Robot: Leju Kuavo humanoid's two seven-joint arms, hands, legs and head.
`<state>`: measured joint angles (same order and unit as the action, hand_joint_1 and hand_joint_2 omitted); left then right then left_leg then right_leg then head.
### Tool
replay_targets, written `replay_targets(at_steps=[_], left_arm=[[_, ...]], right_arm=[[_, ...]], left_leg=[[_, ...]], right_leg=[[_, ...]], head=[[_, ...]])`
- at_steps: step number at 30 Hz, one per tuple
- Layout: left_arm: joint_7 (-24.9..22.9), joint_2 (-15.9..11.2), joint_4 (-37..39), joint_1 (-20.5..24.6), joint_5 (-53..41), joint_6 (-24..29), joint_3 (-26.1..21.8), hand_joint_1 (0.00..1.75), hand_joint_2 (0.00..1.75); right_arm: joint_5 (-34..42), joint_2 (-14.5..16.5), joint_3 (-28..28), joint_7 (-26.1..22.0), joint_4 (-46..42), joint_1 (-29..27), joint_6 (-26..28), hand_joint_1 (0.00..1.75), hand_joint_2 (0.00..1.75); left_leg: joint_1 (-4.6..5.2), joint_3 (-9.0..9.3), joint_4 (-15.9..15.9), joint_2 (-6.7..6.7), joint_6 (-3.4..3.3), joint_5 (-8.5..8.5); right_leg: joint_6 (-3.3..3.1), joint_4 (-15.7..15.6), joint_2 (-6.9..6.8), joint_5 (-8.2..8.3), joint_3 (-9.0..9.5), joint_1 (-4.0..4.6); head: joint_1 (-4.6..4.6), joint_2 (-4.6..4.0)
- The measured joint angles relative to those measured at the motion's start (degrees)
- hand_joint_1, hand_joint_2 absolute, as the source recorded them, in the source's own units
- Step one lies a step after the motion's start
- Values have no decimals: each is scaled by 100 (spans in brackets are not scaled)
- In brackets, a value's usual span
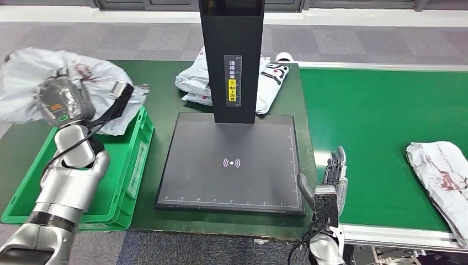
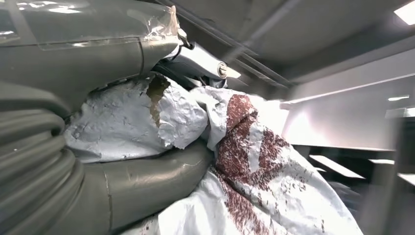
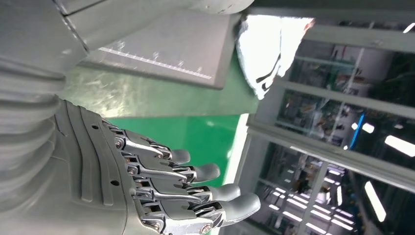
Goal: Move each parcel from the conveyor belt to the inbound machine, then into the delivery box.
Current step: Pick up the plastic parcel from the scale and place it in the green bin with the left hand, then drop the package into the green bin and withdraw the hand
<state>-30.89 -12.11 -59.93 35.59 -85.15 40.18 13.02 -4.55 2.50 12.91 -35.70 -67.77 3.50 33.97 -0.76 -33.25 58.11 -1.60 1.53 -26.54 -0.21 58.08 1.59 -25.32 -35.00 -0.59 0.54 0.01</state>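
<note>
left robot hand [image 1: 62, 99] clamps a crinkled white plastic parcel [image 1: 33, 77] above the green plastic crate's rim [image 1: 144, 132]; right robot hand [image 1: 331, 179] fingers apart, holding nothing, at the green belt's edge [image 1: 375, 127]

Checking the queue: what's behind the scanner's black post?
Behind the black post, white parcels lie on the green table, showing either side. Their middle is covered, so the count is unclear.

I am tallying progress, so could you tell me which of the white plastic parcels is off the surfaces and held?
The crumpled white plastic parcel gripped by the left hand above the green crate.
</note>
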Motion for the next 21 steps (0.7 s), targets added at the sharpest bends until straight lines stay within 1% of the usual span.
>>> replay_targets(at_steps=[1,2,5,8,10,11,13,14,15,17,18,19,21], left_arm=[[-172,-151,118,-6,-1,-1,55,175,175],[-239,-272,237,-16,-1,-2,87,175,175],[-298,-515,522,-47,-1,-3,146,175,175],[-217,-606,976,-15,-3,-3,132,175,175],[-54,-617,1460,22,-3,-52,25,175,175],[32,-618,1706,45,-3,-128,-60,152,175],[195,-619,2204,108,-3,-418,-253,65,175],[287,-616,2430,159,-3,-685,-346,21,175],[397,-612,2644,216,-2,-1025,-428,0,175],[672,-585,3011,358,8,-1794,-571,0,175],[802,-565,3152,419,20,-2070,-630,0,175],[914,-541,3260,476,32,-2241,-688,0,175],[1007,-492,3405,575,44,-2286,-788,0,175]], right_arm=[[-10,8,-12,2,-2,-25,20,0,175],[-18,15,-21,1,-4,-47,37,0,175],[-43,39,-31,7,-12,-79,49,0,175],[-141,70,-43,81,-39,-96,46,0,175],[-215,96,-69,150,-66,-105,28,0,175],[-237,104,-82,175,-78,-107,15,0,175],[-256,111,-111,207,-92,-108,-15,0,175],[-260,113,-126,208,-97,-107,-31,0,175],[-266,113,-144,207,-103,-104,-49,0,175],[-286,117,-191,207,-121,-102,-91,0,175],[-306,119,-215,216,-138,-106,-116,0,175],[-333,121,-235,236,-158,-115,-138,0,175],[-394,122,-263,299,-203,-136,-185,0,175]], left_leg=[[-1,-1,0,-1,1,0],[-3,-2,0,-3,1,0],[-2,-5,1,-5,1,0],[1,-5,1,0,1,-1],[4,-5,1,4,2,-2],[5,-5,1,6,2,-2],[4,-5,2,6,3,-2],[4,-5,2,5,3,-2],[3,-6,3,3,3,-1],[3,-6,3,-2,3,-1],[3,-7,3,-2,3,-1],[3,-7,3,-2,3,-1],[3,-6,3,1,3,-1]], right_leg=[[-1,0,1,-1,-1,1],[-2,0,1,-1,-1,3],[-3,0,1,-2,-1,2],[-2,0,2,-1,0,-5],[-1,0,3,0,-1,-6],[-1,0,4,0,-2,-5],[-1,-1,5,1,-6,-4],[-2,-1,5,1,-8,-4],[-2,-1,6,2,-9,-3],[-2,0,5,2,-8,-3],[-2,0,4,2,-7,-3],[-3,0,3,2,-7,-3],[-4,0,2,3,-7,-3]], head=[[1,1],[-1,1],[-2,0],[-2,-1],[-1,-1],[-1,0],[-1,0],[-1,1],[-1,0],[-1,0],[-1,0],[-1,0],[-1,1]])
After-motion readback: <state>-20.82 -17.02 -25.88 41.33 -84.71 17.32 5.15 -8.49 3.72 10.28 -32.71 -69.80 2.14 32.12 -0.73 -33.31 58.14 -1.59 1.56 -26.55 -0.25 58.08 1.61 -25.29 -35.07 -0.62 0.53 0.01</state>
